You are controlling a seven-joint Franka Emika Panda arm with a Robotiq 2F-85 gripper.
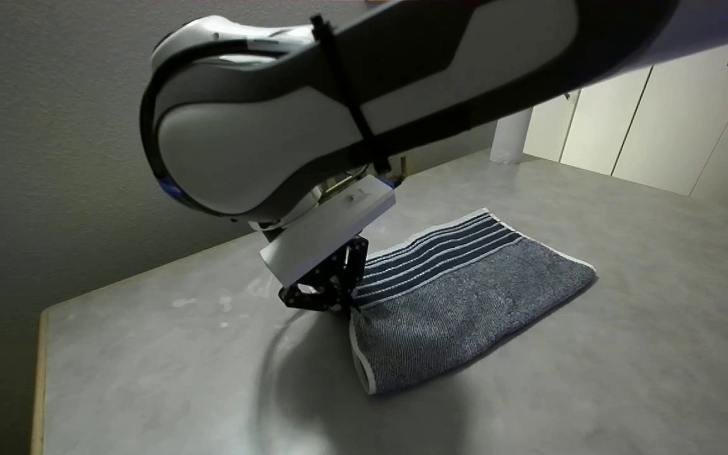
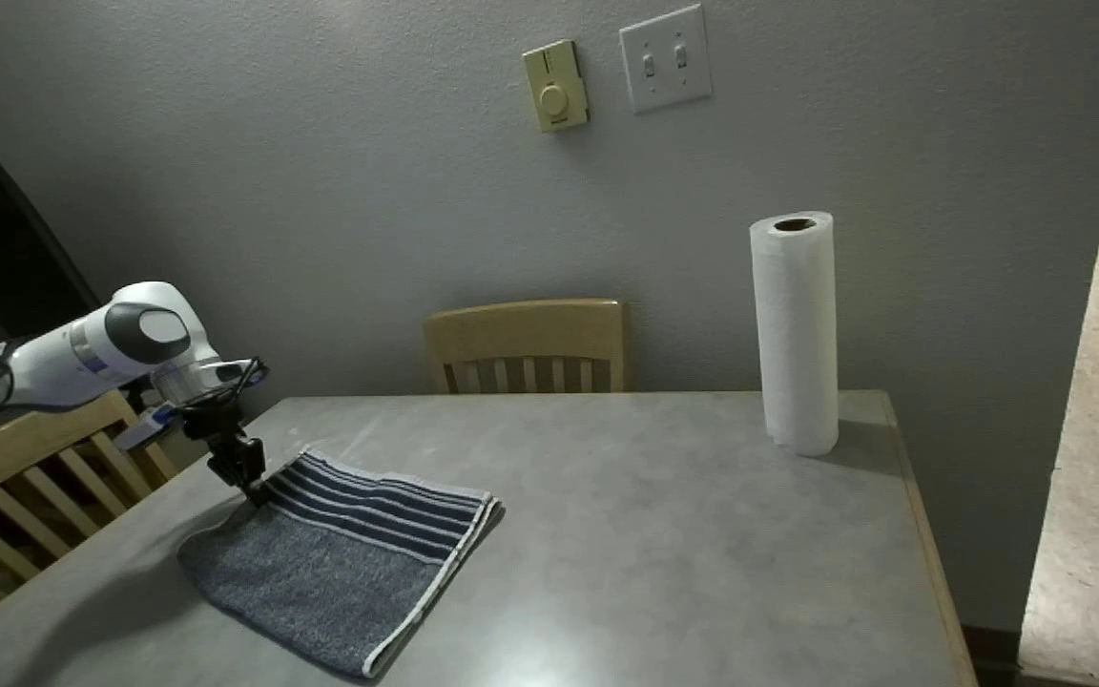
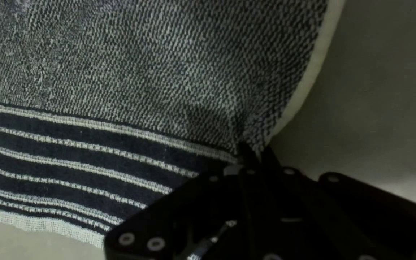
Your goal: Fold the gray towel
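With gripper (image 3: 257, 151) pinched closed on the side of the gray towel (image 2: 321, 577), near the left edge of the desk (image 2: 683, 534) in an exterior view, move low and slowly. Square layers before releasing.

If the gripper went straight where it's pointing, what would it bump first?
The striped gray towel, since the gripper pinches its edge; past that, perhaps the tabletop, but depth is unclear.
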